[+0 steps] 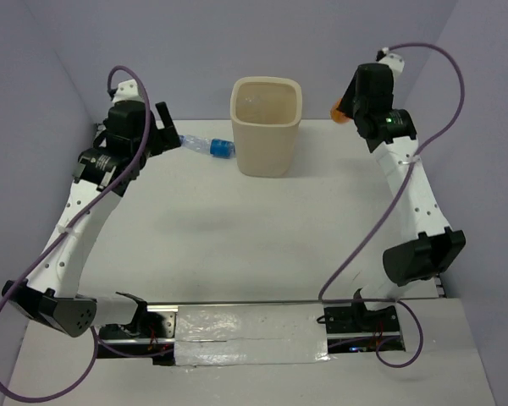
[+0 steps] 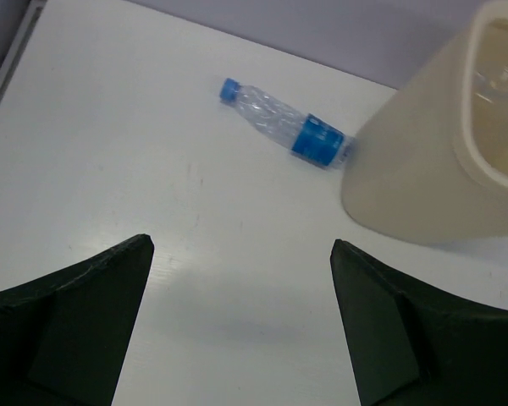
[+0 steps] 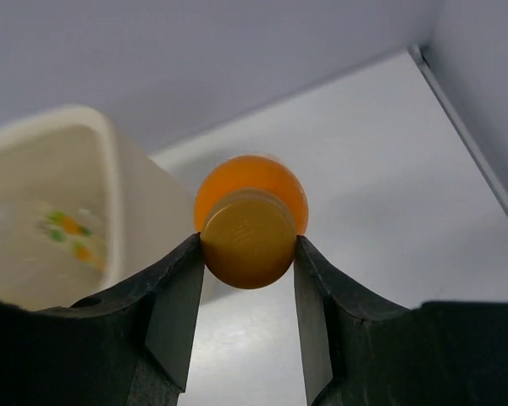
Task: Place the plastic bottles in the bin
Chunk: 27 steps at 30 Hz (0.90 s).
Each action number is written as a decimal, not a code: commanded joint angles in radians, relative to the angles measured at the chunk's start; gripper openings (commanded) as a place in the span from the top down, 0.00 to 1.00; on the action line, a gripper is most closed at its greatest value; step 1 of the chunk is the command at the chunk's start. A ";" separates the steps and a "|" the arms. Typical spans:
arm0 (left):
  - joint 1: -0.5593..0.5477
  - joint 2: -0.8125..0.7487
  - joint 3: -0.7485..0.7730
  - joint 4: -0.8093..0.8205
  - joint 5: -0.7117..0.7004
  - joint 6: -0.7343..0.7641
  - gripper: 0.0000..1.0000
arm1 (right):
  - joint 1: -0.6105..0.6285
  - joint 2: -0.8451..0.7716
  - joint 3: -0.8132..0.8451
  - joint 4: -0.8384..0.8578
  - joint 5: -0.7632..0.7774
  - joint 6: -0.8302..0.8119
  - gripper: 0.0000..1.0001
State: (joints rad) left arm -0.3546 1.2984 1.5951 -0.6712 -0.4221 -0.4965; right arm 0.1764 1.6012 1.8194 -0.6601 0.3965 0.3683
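Observation:
A small orange bottle (image 3: 250, 220) is clamped by its cap between the fingers of my right gripper (image 3: 247, 249), which is shut on it and raised at the back right, right of the cream bin (image 1: 267, 127). The same orange bottle (image 1: 340, 114) peeks out beside that gripper in the top view. A clear bottle with a blue cap and label (image 2: 284, 123) lies on its side on the table, touching the bin (image 2: 423, 169) at its left. My left gripper (image 2: 241, 254) hangs open above bare table, short of that bottle. Something with green and orange marks lies inside the bin (image 3: 68, 233).
Purple-grey walls close the table at the back and both sides. A raised table edge (image 3: 466, 118) runs along the right side. Taped strips (image 1: 250, 334) lie between the arm bases at the near edge.

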 commanded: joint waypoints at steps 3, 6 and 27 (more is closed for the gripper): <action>0.155 0.032 0.013 -0.065 0.068 -0.146 0.01 | 0.145 -0.035 0.236 0.020 0.067 -0.041 0.79; 0.198 0.062 0.016 -0.093 0.135 -0.178 0.00 | 0.214 0.034 0.357 0.039 0.082 -0.060 0.78; 0.266 0.113 -0.070 -0.061 0.273 -0.272 0.01 | 0.307 0.370 0.509 0.002 0.007 -0.035 0.40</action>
State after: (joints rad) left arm -0.0959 1.4162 1.5166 -0.7750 -0.1635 -0.7341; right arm 0.4698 1.9839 2.3295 -0.6750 0.4019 0.3351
